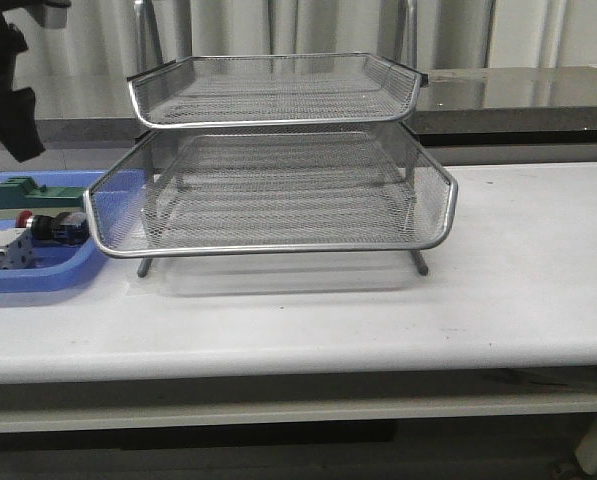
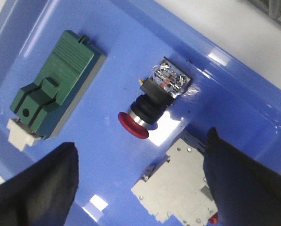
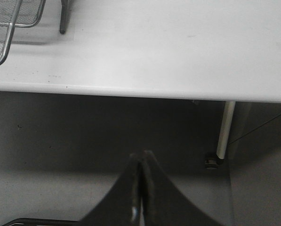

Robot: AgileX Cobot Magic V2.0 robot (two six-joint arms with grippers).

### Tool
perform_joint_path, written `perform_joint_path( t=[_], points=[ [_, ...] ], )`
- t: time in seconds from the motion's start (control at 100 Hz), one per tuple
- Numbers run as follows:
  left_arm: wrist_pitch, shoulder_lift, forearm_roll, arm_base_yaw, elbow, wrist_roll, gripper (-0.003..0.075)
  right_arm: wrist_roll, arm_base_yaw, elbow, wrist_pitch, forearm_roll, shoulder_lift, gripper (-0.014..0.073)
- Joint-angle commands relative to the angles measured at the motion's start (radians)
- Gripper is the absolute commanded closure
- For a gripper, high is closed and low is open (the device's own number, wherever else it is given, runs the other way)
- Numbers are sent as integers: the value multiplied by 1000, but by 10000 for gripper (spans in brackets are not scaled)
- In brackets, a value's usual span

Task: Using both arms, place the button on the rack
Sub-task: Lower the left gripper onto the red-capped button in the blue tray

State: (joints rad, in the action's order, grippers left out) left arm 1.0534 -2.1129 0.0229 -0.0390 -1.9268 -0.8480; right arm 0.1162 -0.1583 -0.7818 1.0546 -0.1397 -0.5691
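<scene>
Overall, white table (image 1: 498,270) with a dark counter behind. Rack (image 1: 278,190) stands mid-table, open surface to its right. Button (image 2: 152,107) lies on its side in blue tray (image 2: 131,28) at the table's left end, between green block (image 2: 55,89) and white block (image 2: 178,183). Left gripper (image 2: 140,183) spread wide above it, empty. Right gripper (image 3: 141,188) pinched together, off the table's front edge.

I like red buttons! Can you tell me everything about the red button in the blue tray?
The button has a round red cap, a black ring with a shiny silver band behind it, and a dark block at the back with small metal screws. It looks like plastic and metal. It lies on its side on the floor of the blue tray, between the green block and the white block. Nothing grips it; the left gripper hovers open above.
</scene>
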Motion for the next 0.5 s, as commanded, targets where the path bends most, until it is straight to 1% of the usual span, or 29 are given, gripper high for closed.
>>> perform_joint_path(
  t=[0.0,0.25,0.49],
  points=[
    [-12,3,-13,-7,-80,-8,193,-1,2,-34,-54,-20,-3,662],
    [7,-106,-42,-7,-170,-31,193,-1,2,-34,-54,-20,-3,662],
    [14,-162,-50,-12,-203,-41,193,-1,2,-34,-54,-20,-3,662]
  ],
)
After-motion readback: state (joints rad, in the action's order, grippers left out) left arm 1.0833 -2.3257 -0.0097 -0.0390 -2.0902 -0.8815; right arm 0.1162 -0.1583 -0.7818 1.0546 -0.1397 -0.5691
